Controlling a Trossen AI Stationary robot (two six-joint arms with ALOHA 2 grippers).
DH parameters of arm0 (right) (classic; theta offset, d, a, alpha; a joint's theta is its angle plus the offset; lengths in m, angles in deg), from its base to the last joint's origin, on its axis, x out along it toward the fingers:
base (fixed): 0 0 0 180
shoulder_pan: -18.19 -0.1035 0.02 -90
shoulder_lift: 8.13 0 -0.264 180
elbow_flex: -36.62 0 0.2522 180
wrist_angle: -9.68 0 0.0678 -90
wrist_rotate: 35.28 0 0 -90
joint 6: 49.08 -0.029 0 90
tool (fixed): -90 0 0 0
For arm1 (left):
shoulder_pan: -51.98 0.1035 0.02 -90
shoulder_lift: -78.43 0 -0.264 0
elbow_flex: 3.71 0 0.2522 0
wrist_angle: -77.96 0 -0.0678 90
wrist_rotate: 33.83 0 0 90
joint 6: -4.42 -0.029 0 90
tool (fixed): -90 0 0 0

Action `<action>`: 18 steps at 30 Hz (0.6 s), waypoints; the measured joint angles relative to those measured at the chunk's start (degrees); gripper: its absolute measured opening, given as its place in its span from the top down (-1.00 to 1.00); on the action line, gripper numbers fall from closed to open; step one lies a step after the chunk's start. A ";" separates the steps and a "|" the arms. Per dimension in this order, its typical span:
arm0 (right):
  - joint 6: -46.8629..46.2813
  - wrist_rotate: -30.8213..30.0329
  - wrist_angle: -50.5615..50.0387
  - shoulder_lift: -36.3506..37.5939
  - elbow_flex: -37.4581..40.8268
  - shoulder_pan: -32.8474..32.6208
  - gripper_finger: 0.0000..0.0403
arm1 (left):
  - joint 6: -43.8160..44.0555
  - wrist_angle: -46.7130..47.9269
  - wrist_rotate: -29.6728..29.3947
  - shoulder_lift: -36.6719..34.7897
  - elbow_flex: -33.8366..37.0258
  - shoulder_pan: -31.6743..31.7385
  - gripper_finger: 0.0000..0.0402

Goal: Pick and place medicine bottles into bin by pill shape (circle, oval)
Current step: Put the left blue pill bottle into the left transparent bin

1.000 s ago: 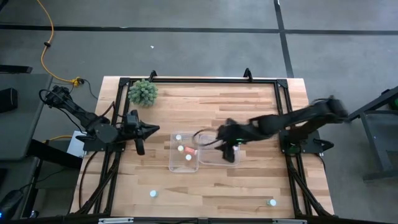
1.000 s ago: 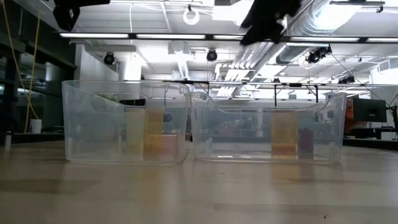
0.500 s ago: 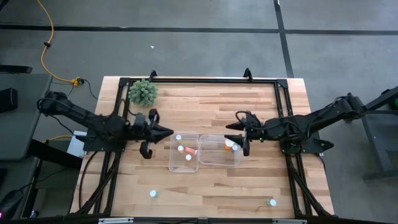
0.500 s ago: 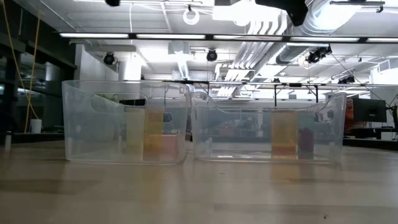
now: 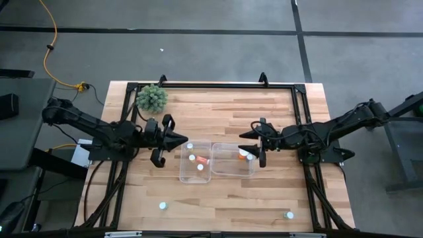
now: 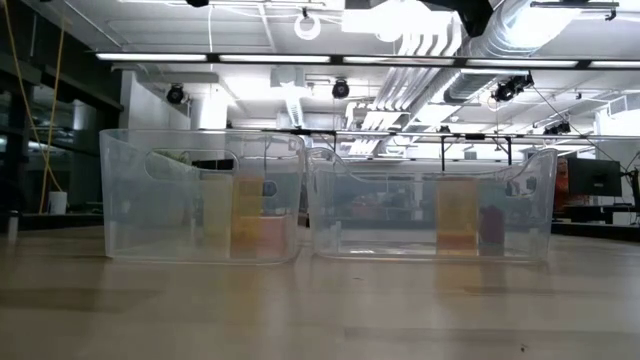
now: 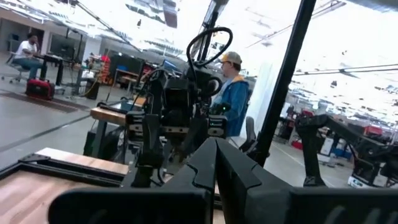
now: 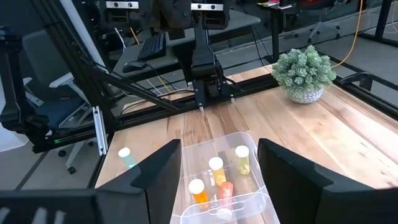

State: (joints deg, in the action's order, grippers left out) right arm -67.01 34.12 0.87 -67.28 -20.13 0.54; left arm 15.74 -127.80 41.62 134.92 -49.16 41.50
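Two clear bins stand side by side mid-bench. The left gripper point(image 5: 184, 139), jaws pressed together, hovers left of the left bin point(image 5: 196, 177) holding medicine bottles point(image 5: 192, 158). The right gripper point(image 5: 253, 142), jaws spread and empty, hovers over the right bin point(image 5: 231, 173).

My way down is open over most of the surface point(image 5: 264, 112) — the far half is bare wood apart from the plant point(image 5: 152, 98) in its far-left corner. Two clear bins point(image 5: 196, 160) sit side by side at the middle, touching, their walls blocking any low sideways pass. My left gripper point(image 5: 180, 139) hangs at the left bin's far-left corner, my right gripper point(image 5: 251, 143) over the right bin point(image 5: 232, 160). Near side: two lone bottles point(image 5: 163, 205), well apart.
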 joint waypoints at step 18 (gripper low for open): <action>-0.17 -0.07 0.02 -0.02 -0.02 0.02 -0.02 | 8.71 24.32 8.59 -0.24 -10.29 -3.28 0.34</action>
State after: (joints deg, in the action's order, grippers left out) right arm -67.19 34.05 0.90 -67.30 -20.15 0.56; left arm 24.46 -103.49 50.22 134.68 -59.44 38.22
